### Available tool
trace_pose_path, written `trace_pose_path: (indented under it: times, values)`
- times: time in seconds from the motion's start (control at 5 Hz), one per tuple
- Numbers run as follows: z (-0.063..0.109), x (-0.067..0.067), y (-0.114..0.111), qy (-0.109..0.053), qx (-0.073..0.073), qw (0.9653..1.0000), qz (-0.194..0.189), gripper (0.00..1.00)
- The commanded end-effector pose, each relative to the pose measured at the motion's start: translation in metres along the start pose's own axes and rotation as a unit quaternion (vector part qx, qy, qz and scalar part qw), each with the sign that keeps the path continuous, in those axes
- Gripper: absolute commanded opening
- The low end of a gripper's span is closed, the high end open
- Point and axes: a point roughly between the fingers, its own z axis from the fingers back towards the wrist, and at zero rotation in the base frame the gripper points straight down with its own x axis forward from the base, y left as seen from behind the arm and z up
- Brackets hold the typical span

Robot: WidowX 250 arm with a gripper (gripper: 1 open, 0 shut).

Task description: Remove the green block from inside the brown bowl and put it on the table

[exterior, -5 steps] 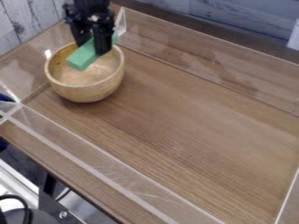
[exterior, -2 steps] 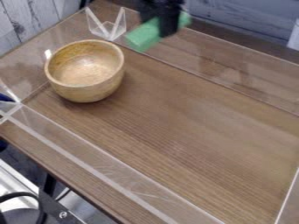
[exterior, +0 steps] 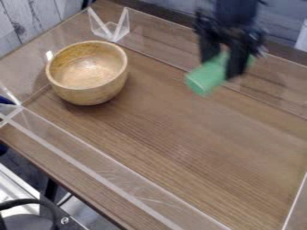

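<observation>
Wood-grain table [exterior: 156, 144] with a glossy sheen fills the view, bordered by low clear plastic walls [exterior: 72, 153]. Beyond the far wall, grey boards are partly visible.

Brown bowl [exterior: 86, 72] stands upright on the table, toward its far left part. Its pale inside is fully exposed and holds nothing.

Gripper [exterior: 220, 65] hangs well to the right of the bowl, pointing steeply down, its jaws closed on the upper end of the green block [exterior: 207, 77]. The block hangs tilted from the jaws, its lower end toward the table. Judging by the gap between the block and its faint reflection, it appears clear of the surface, though contact cannot be ruled out with certainty from this single angle.

Assessment: the block is out of the bowl and held over open tabletop, well apart from the bowl. This placement suits a set-down where the block will not strike the bowl or the walls. Lowering and release are not yet done.

Limits of view: the arm above the gripper is cut off by the top edge. The gripper is blurred, so individual fingers and their exact hold on the block are hard to make out.
</observation>
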Motion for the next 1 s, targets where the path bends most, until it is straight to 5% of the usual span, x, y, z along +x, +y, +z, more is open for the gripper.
trace_pose_path:
  times: [0.0,0.2,0.6,0.8]
  values:
    - [0.017,-0.019,0.035,-0.024,0.005,0.9992,0.033,0.0]
    - [0.005,-0.034,0.05,-0.022,0.007,0.9985,0.049,0.0]
    - [-0.008,-0.028,0.046,-0.039,0.005,0.9987,0.032,0.0]
    - [-0.022,-0.03,0.038,-0.038,0.02,0.9991,0.003,0.0]
